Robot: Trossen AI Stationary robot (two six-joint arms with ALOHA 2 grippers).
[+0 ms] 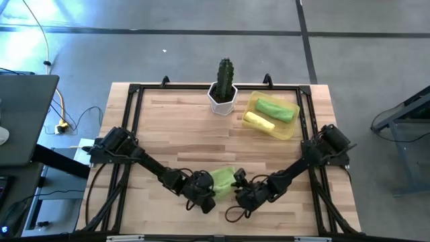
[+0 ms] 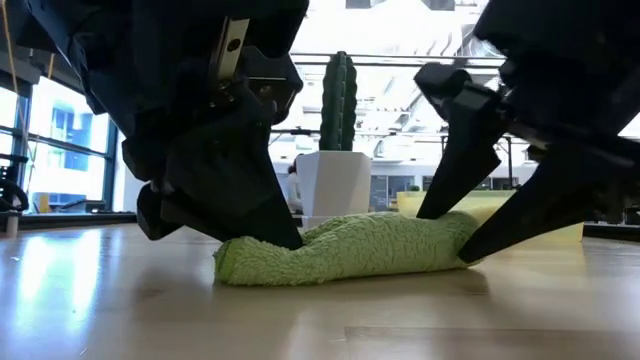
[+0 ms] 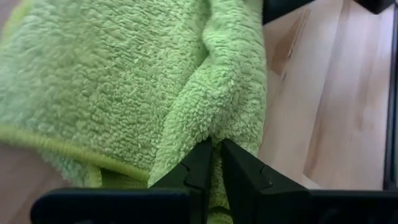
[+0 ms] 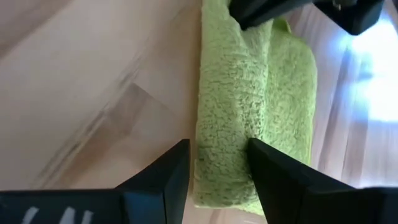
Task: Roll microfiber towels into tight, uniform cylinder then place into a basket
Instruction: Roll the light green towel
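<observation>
A lime-green microfiber towel [image 1: 222,179] lies as a loose roll near the table's front edge, its underside on the wood [image 2: 350,250]. My left gripper [image 1: 207,191] is shut on its left end. My right gripper [image 1: 240,185] stands open with its fingers on either side of the roll's right end [image 4: 221,168]. The pale yellow basket [image 1: 290,128] sits at the far right. It holds one rolled green towel [image 1: 277,109] and one rolled yellow towel [image 1: 259,122]. My left gripper pinches a raised fold of the towel [image 3: 214,134] between its two fingertips at the roll's left end. The fingers slant down from the table's near left side [image 2: 270,225]. The towel stays lying on the table and is slack. My right gripper has the roll's right end [image 2: 462,240] between its open fingers [image 4: 277,180], slanting down from the right. I cannot tell whether they touch the cloth.
A white hexagonal pot with a cactus [image 1: 223,94] stands at the far edge, left of the basket. A black frame [image 1: 134,121] runs around the wooden table. Bare wood lies between the towel and the pot.
</observation>
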